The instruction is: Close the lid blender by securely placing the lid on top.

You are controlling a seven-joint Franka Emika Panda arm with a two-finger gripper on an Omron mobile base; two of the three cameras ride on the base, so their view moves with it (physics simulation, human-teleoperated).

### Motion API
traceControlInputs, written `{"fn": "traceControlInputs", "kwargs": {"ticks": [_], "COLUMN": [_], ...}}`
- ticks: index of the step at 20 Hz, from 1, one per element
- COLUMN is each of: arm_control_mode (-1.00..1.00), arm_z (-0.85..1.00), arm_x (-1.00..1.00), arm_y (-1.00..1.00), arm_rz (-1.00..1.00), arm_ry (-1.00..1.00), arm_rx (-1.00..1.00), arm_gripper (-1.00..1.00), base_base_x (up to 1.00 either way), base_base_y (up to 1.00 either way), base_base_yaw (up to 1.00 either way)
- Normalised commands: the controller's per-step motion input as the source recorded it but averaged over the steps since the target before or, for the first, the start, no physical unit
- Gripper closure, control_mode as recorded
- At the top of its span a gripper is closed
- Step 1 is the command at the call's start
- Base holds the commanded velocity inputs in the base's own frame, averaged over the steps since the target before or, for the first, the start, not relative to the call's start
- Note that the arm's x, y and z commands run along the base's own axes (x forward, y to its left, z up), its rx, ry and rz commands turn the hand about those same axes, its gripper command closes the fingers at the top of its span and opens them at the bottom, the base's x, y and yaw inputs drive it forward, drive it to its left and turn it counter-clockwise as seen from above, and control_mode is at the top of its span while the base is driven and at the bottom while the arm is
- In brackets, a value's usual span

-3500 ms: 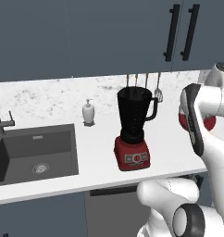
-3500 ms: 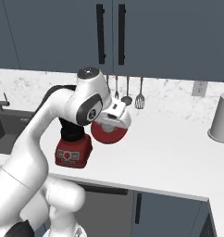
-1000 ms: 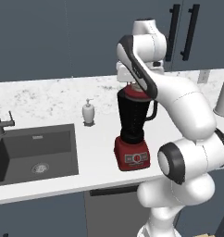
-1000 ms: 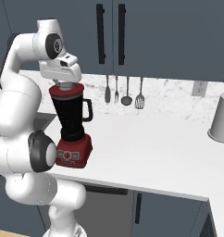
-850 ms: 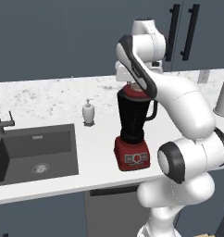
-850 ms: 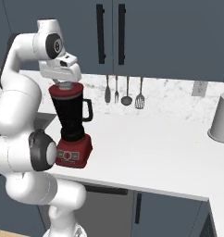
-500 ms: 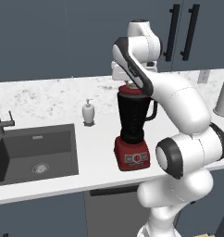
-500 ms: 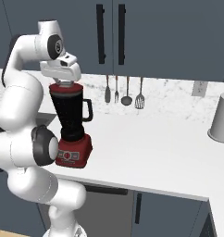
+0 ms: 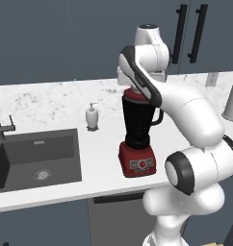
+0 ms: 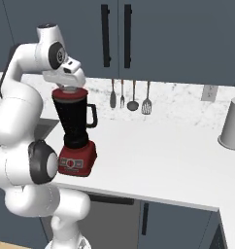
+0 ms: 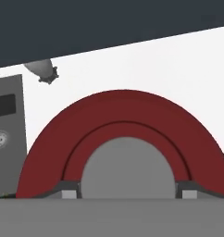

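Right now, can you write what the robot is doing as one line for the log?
stage: lid placement | lid: on top of blender jar | gripper: at lid, grip unclear | counter: blender upright

lid (image 11: pixel 123 134) — red round cap, flat on the jar mouth below my hand | blender (image 9: pixel 139 132) — tall black jar, side handle, upright on its red square base

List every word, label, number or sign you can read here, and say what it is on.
No readable text anywhere.
Blender base: buttons carry pale marks, too small to read.
Lid: plain red, no lettering.
Soap dispenser: blank.
Wall outlet: no marking legible.
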Motion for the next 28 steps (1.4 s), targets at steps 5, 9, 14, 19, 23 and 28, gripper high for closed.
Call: {"fn": "traceControlInputs", "kwargs": {"ticks": [5, 9, 14, 19, 23, 28], "arm_control_mode": [-1.0, -1.0, -1.0, -1.0, -1.0, -1.0], "arm_z": [-0.2, -0.42, -0.1, 0.1, 0.14, 0.18], "arm_x": [0.19, 0.26, 0.04, 0.0, -0.19, -0.67], "arm_y": [0.1, 0.14, 0.16, 0.01, 0.0, 0.04], "arm_rz": [0.0, 0.0, 0.0, 0.0, 0.0, -0.01], "arm_ry": [-0.22, -0.11, 0.0, 0.0, -0.04, -0.14], "arm_rx": [0.0, 0.0, 0.0, 0.0, 0.0, -0.05], "arm_gripper": [1.0, 1.0, -1.0, -1.0, -1.0, -1.0], "base_base_x": [0.0, 0.0, 0.0, 0.0, 0.0, 0.0], "base_base_y": [0.0, 0.0, 0.0, 0.0, 0.0, 0.0], "base_base_yaw": [0.0, 0.0, 0.0, 0.0, 0.0, 0.0]}}
